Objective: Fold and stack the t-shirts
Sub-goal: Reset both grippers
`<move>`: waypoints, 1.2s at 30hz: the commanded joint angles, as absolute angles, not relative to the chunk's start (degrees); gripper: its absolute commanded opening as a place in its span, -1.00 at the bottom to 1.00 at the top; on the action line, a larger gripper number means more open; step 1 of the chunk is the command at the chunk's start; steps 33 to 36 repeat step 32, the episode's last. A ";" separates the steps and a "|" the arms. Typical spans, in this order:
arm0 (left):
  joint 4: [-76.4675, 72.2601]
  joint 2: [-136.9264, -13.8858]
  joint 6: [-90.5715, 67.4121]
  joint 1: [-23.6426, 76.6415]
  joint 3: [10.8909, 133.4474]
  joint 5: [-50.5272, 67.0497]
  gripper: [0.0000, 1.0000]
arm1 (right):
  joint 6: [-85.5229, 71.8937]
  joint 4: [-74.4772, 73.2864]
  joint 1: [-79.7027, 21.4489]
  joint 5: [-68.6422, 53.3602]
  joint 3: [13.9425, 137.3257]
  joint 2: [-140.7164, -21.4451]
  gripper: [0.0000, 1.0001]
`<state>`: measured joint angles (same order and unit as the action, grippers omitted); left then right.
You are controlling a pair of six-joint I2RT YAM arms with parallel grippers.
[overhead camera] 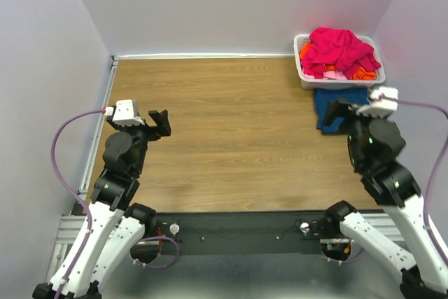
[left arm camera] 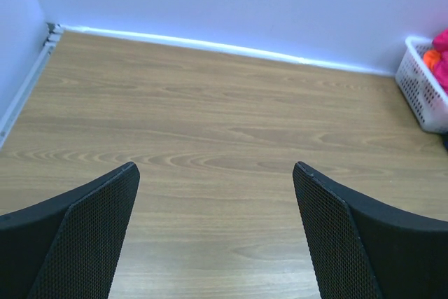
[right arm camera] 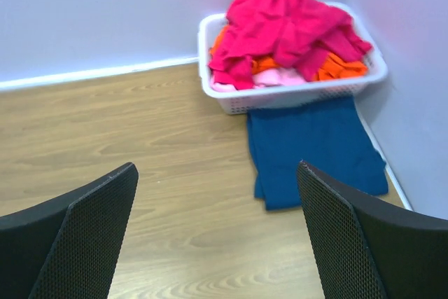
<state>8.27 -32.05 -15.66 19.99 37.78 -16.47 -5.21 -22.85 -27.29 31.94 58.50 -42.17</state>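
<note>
T-shirts first: one dark teal-blue t-shirt [right arm camera: 315, 148] lies flat on the wood-grain worktop [overhead camera: 231, 138], far right corner. It touches the front wall of the white plastic lattice basket [right arm camera: 294, 99]. It reads as a neat rectangle with no sleeves sticking out, so I judge it folded and set down as the base of the stack. Its chest print is not visible from here.

The rest is undone. A crumpled magenta-pink t-shirt [right arm camera: 280, 26] is heaped on top in the basket, with an orange t-shirt [right arm camera: 336, 68] bunched under it. A strip of pale pink cloth [right arm camera: 280, 78] shows at the front rim, and I can't tell what garment that is. I can't count the pile, but there are at least two shirts to pull, fold and stack on the blue one. I'd call it an early stage, one shirt done.

My right gripper [right arm camera: 215, 173] has its jaws wide apart, holds nothing and touches nothing. It hangs above the bare worktop, just near-side and left of the blue shirt, aimed toward the basket.

My left gripper [left arm camera: 215, 169] is also wide apart and empty. It sits over bare wood on the far left, well apart from all the cloth.

My guess at the next call is the right arm going into the basket for the pink shirt.
</note>
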 commanded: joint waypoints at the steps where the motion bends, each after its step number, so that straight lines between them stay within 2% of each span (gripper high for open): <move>1: 9.05 -26.13 -13.45 20.21 37.62 -20.47 0.97 | -11.15 -26.63 -27.07 39.10 50.20 -31.49 1.00; 6: 6.25 -18.91 -13.19 20.21 34.29 -23.54 0.97 | -12.48 -26.37 -27.07 40.60 44.48 -19.89 1.00; 9: 4.66 -17.58 -12.83 20.13 33.66 -26.18 0.97 | -12.40 -25.40 -27.07 42.27 43.07 -18.11 1.00; 18: 4.04 -11.70 -15.90 20.21 29.54 -34.10 0.97 | -10.37 -22.77 -27.07 42.19 40.08 -17.84 1.00; 36: 2.64 -10.28 -14.41 20.13 28.30 -33.22 0.97 | -7.47 -19.87 -27.07 37.80 37.62 -14.86 1.00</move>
